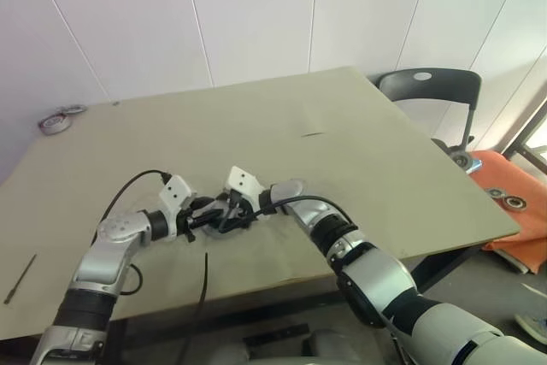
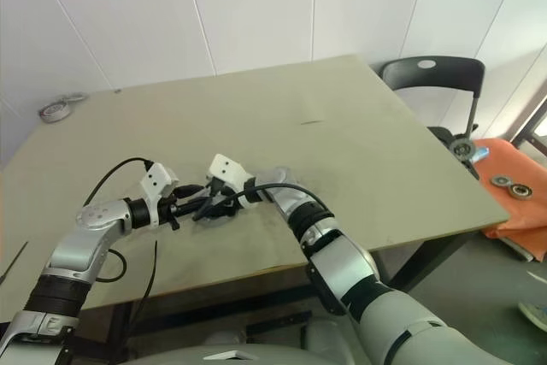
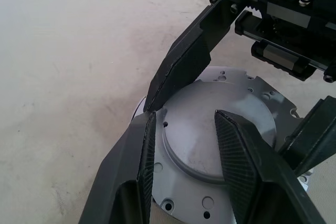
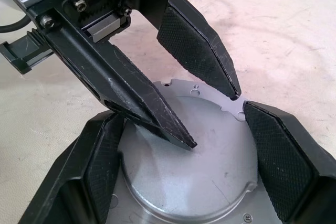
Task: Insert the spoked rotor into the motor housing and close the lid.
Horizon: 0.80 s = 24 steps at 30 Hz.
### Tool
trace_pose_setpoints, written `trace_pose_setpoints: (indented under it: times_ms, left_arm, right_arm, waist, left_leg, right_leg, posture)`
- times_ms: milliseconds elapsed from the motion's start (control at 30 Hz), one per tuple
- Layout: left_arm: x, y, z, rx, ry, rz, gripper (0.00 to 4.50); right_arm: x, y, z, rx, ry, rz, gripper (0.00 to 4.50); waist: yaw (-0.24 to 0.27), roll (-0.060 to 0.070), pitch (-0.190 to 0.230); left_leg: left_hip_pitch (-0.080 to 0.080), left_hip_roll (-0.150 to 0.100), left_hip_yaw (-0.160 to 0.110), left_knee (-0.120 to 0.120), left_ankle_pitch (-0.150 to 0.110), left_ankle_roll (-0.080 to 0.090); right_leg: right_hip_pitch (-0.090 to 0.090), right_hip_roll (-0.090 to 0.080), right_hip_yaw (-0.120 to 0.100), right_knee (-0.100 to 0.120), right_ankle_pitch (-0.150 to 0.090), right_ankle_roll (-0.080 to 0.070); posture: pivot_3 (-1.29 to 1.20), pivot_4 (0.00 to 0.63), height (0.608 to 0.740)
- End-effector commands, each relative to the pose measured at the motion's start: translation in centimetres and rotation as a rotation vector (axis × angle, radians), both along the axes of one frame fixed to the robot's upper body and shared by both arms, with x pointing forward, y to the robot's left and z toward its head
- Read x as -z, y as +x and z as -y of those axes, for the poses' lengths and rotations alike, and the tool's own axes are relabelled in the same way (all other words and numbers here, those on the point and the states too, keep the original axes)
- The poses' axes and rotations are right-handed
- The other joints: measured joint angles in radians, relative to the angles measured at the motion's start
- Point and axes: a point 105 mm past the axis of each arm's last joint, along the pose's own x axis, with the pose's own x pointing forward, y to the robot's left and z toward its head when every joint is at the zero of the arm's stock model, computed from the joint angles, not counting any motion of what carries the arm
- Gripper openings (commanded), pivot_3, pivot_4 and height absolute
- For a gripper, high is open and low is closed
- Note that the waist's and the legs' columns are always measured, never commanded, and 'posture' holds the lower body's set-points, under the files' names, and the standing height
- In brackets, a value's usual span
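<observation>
A round grey lid [image 3: 210, 129] with a raised centre and small holes around its flange lies flat on the table near the front edge. It covers what is under it, so the spoked rotor and the motor housing's windings are hidden. My right gripper [image 4: 181, 113] reaches in from the right, and one of its fingers is at the rim of the lid and the other is further in over the lid. Coming from the left, my left gripper [image 3: 185, 115] hovers over the lid with its fingers apart. One of its fingers is over the flange and the other is over the raised centre. Both grippers meet at the lid [image 1: 224, 226].
The beige table [image 1: 342, 151] stretches far back and to the right. Rolls of tape [image 1: 55, 123] lie at its far left corner and a thin rod [image 1: 19, 278] near the left front. A black chair [image 1: 427, 91] and an orange surface with round parts [image 1: 513, 203] stand to the right.
</observation>
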Motion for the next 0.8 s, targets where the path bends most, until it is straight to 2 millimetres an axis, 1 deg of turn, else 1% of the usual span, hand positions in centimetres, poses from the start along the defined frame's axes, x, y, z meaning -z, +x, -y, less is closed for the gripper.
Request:
trace_pose_setpoints:
  times_ms: [33, 100, 133, 167, 300, 533, 667, 800]
  left_arm:
    - [4.3, -1.7, -0.1, 0.002, 0.070, -0.166, 1.88]
    - [4.2, -1.6, 0.0, 0.002, 0.067, -0.161, 1.86]
    - [4.2, -1.6, 0.0, 0.002, 0.067, -0.160, 1.86]
    - [4.2, -1.6, 0.0, 0.002, 0.066, -0.159, 1.86]
    - [4.1, -1.5, 0.1, 0.002, 0.062, -0.154, 1.86]
    - [3.9, -1.4, 0.1, 0.000, 0.057, -0.145, 1.86]
    - [3.8, -1.3, 0.1, -0.003, 0.057, -0.142, 1.86]
    - [3.7, -1.2, 0.0, -0.008, 0.058, -0.137, 1.86]
  right_arm:
    - [3.0, 0.4, 2.6, 0.089, -0.120, -0.072, 3.27]
    - [2.9, 0.3, 2.5, 0.080, -0.116, -0.065, 4.01]
    - [3.0, 0.3, 2.5, 0.084, -0.121, -0.063, 4.29]
    - [3.1, 0.3, 2.6, 0.084, -0.129, -0.069, 4.48]
    - [3.1, -0.2, 2.5, 0.051, -0.120, -0.093, 4.48]
    - [3.1, 0.2, 2.7, 0.075, -0.131, -0.074, 4.48]
    - [3.1, 0.8, 2.8, 0.113, -0.140, -0.042, 4.48]
    - [2.8, 0.5, 2.3, 0.086, -0.122, -0.044, 4.48]
  waist:
    - [0.001, 0.000, 0.000]
    - [0.003, 0.000, 0.000]
    - [0.004, 0.000, 0.000]
    - [0.006, 0.000, 0.000]
    - [0.011, 0.000, -0.001]
    - [0.019, -0.001, -0.001]
    - [0.019, -0.001, -0.001]
    - [0.019, -0.001, -0.001]
  left_leg:
    - [0.000, 0.000, 0.000, 0.000, 0.000, 0.000]
    - [0.000, 0.000, 0.000, 0.000, 0.000, 0.000]
    - [0.000, 0.000, 0.000, 0.000, 0.000, 0.000]
    - [0.000, 0.000, 0.000, 0.000, 0.000, 0.000]
    - [0.000, -0.001, 0.000, 0.000, 0.000, 0.000]
    - [0.000, -0.001, 0.000, -0.002, 0.000, 0.000]
    - [0.000, -0.001, 0.000, -0.002, 0.000, 0.000]
    - [0.000, -0.001, -0.001, -0.002, 0.000, 0.000]
  right_leg:
    - [0.000, 0.000, 0.000, 0.000, 0.000, 0.000]
    - [0.000, 0.000, 0.000, 0.000, 0.000, 0.000]
    - [0.000, 0.000, 0.000, 0.000, 0.000, 0.000]
    - [0.000, 0.000, 0.000, 0.000, 0.000, 0.000]
    - [0.000, 0.000, 0.000, 0.000, 0.000, 0.000]
    - [-0.001, 0.000, 0.000, 0.000, 0.000, 0.000]
    - [-0.001, 0.000, 0.000, 0.000, 0.000, 0.000]
    - [-0.001, 0.000, 0.000, 0.000, 0.000, 0.000]
  posture:
    - [0.00, 0.000, 0.740]
    - [0.00, 0.000, 0.740]
    - [0.00, 0.000, 0.740]
    - [0.00, 0.000, 0.740]
    - [0.00, 0.000, 0.740]
    - [0.00, 0.000, 0.740]
    - [0.00, 0.000, 0.740]
    - [0.00, 0.000, 0.740]
